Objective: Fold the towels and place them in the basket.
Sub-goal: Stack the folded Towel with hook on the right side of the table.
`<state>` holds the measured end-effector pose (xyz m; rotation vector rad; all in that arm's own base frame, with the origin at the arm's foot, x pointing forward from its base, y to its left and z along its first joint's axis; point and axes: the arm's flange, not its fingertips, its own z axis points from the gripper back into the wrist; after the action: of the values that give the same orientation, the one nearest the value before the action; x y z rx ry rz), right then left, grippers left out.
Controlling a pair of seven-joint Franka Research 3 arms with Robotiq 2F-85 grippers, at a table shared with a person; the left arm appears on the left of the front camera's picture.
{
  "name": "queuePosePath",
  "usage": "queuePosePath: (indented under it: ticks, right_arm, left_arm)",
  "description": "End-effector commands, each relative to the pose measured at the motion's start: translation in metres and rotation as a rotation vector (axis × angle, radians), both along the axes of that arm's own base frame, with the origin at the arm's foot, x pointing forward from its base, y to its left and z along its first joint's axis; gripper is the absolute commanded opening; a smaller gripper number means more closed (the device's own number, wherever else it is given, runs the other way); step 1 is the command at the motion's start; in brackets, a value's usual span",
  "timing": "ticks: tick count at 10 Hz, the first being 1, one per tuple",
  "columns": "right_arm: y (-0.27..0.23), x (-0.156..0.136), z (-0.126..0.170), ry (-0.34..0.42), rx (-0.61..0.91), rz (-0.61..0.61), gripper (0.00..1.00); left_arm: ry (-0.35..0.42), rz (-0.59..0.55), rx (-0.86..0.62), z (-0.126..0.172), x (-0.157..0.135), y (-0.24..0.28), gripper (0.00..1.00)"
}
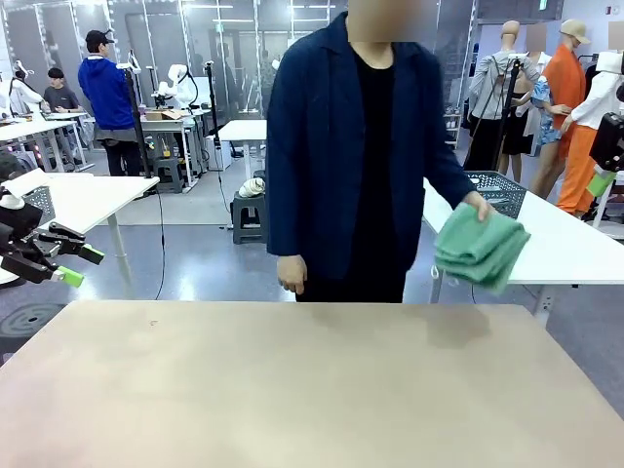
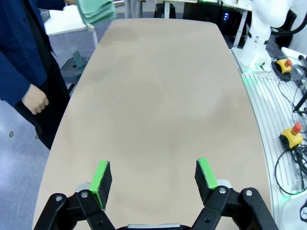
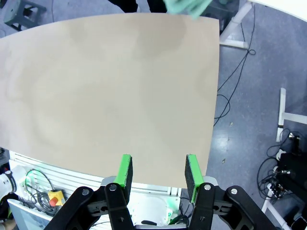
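A person across the table holds a stack of folded mint-green towels (image 1: 480, 250) in one hand, above the far right corner of the tan table (image 1: 292, 390). The towels also show at the top of the left wrist view (image 2: 96, 9) and of the right wrist view (image 3: 187, 5). The dark mesh basket (image 1: 497, 191) stands on a white table behind the person. My left gripper (image 1: 76, 265) hovers off the table's left side; its jaws (image 2: 153, 175) are wide open and empty. My right gripper (image 3: 159, 170) hangs over the table's edge, open with nothing between its green pads.
The person's other hand (image 1: 291, 274) hangs by the far edge. A white table (image 1: 83, 200) stands at the back left and a stool (image 1: 249, 216) behind the person. A white robot base (image 2: 261, 33) and cables with stop buttons (image 2: 292, 136) lie beside the table.
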<state>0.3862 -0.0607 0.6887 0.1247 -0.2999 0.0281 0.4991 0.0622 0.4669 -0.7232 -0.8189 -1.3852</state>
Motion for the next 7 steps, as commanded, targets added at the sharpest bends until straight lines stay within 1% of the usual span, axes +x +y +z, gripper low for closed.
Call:
queuePosePath:
  ticks: [1,7]
  right_arm:
    - [-0.0006,0.0018,0.001,0.001,-0.003,-0.007,0.56]
    - [-0.0006,0.0018,0.001,0.001,-0.003,-0.007,0.56]
  left_arm:
    - [-0.004,0.001,-0.005,0.0014,-0.0017,-0.0009,0.89]
    - [-0.004,0.001,-0.005,0.0014,-0.0017,-0.0009,0.89]
